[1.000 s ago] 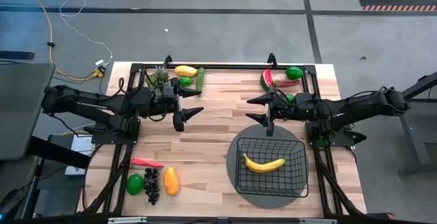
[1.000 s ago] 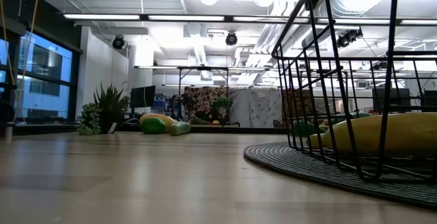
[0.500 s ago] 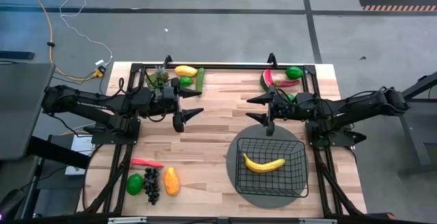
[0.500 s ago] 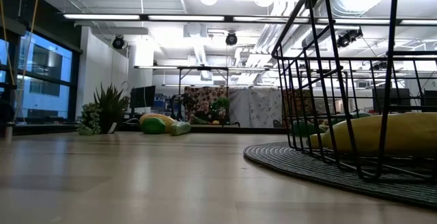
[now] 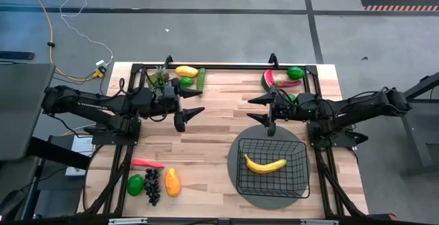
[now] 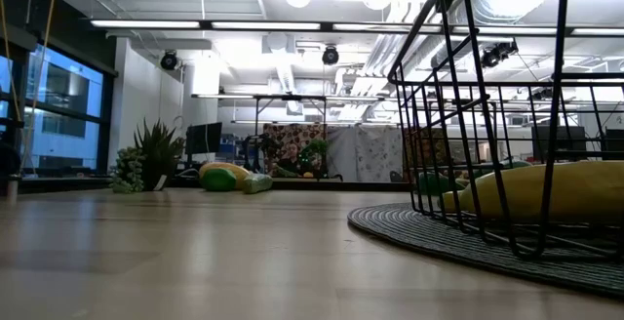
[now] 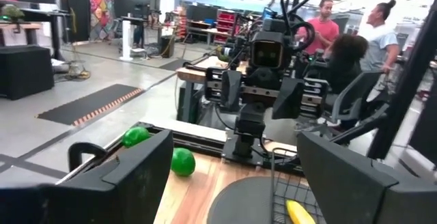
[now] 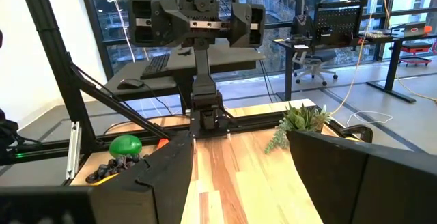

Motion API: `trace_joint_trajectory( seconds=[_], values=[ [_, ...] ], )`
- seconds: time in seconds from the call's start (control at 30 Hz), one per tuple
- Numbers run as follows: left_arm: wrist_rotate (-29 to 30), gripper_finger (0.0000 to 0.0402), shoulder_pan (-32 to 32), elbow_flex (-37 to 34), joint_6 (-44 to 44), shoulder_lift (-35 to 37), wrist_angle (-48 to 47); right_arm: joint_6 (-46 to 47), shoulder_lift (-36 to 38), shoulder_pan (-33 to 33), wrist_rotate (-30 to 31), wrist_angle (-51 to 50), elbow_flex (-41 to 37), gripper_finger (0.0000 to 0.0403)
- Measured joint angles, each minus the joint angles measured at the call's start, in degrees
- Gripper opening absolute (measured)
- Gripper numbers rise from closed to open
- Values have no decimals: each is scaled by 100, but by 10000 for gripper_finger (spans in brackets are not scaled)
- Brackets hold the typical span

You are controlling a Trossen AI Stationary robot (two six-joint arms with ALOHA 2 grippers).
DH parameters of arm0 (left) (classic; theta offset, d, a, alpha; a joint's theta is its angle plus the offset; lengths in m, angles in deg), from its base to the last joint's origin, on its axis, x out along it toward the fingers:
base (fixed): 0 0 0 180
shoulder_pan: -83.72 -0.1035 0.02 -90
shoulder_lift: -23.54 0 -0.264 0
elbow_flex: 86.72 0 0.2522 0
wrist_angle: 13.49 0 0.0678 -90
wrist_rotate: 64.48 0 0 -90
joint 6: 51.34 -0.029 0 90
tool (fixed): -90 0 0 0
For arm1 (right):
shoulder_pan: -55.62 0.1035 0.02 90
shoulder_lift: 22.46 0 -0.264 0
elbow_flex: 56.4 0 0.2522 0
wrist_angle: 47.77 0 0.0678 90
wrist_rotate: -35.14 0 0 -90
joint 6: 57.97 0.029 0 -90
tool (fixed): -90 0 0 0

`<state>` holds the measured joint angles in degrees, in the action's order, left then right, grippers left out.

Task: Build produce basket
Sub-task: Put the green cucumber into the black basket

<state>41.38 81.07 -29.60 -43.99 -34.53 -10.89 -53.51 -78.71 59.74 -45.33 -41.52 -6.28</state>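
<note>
The black wire basket (image 5: 272, 164) stands on a round grey mat (image 5: 247, 191) at the near right, with a yellow banana (image 5: 265, 164) inside. My left gripper (image 5: 191, 105) is open and empty over the table's middle left. My right gripper (image 5: 258, 110) is open and empty just beyond the basket's far edge. A red chili (image 5: 147, 163), green lime (image 5: 135, 184), dark grapes (image 5: 152, 185) and orange mango (image 5: 172, 182) lie on the table at the near left. A yellow fruit (image 5: 186, 70), lime (image 5: 186, 81) and cucumber (image 5: 202, 79) lie at the far left; a watermelon slice (image 5: 269, 80) and lime (image 5: 295, 73) at the far right.
A small green plant (image 5: 159, 78) stands at the far left. A black frame rail (image 5: 226, 66) runs along the table's far edge and down both sides. Bare wood lies between the two grippers (image 5: 223, 125). People sit beyond the table in the left wrist view (image 7: 362, 39).
</note>
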Motion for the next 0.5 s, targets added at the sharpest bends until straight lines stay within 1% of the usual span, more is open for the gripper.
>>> trace_joint_trajectory(
  seconds=[0.23,0.33,0.5],
  values=[
    [384,300,0,0,77,0,0,96,0,0,-1,0,0,224],
    [380,300,0,0,92,0,0,87,0,0,0,0,0,224],
    [137,300,0,0,7,0,0,48,0,0,-1,-1,0,224]
  ],
)
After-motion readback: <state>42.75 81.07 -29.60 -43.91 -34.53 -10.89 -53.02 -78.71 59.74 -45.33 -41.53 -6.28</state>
